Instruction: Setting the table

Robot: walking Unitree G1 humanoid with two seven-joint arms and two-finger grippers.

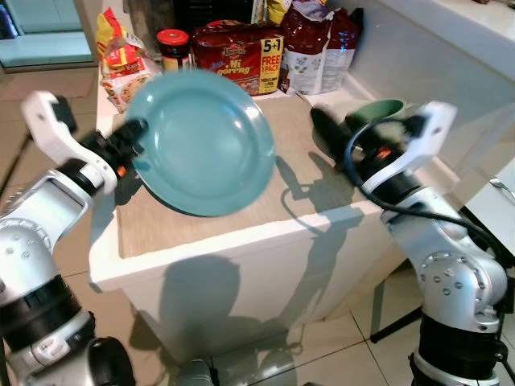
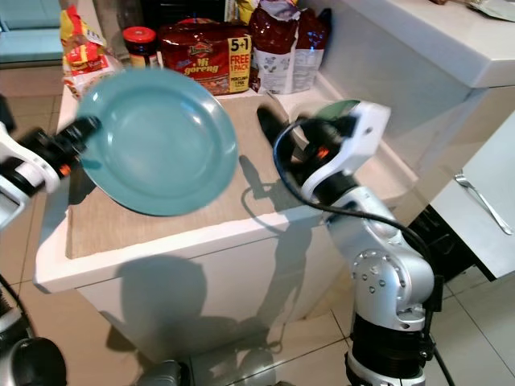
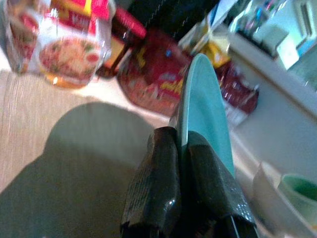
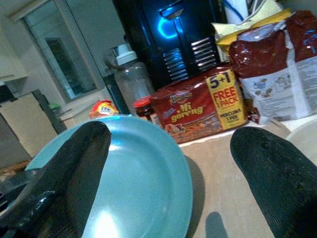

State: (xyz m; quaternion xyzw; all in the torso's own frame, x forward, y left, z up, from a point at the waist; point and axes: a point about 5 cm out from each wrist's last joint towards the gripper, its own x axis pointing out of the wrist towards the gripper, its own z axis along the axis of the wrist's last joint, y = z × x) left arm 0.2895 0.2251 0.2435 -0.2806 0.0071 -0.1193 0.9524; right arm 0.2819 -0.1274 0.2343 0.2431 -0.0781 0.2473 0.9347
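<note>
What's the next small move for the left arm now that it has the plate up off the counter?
Probably carry it right, toward the white table where a fork lies. The left gripper pinches the teal plate by its rim, tilted above the beige mat. The right gripper is open near a green cup, so keep clear of it.

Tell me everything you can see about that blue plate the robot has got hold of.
The plate is round, teal, smooth and glossy, with a broad raised rim around a shallow well, and nothing on it. It is tilted steeply, its face toward the camera, lifted above the beige mat on the white counter. The left gripper pinches its rim edge between two black fingers; nothing else touches it.
</note>
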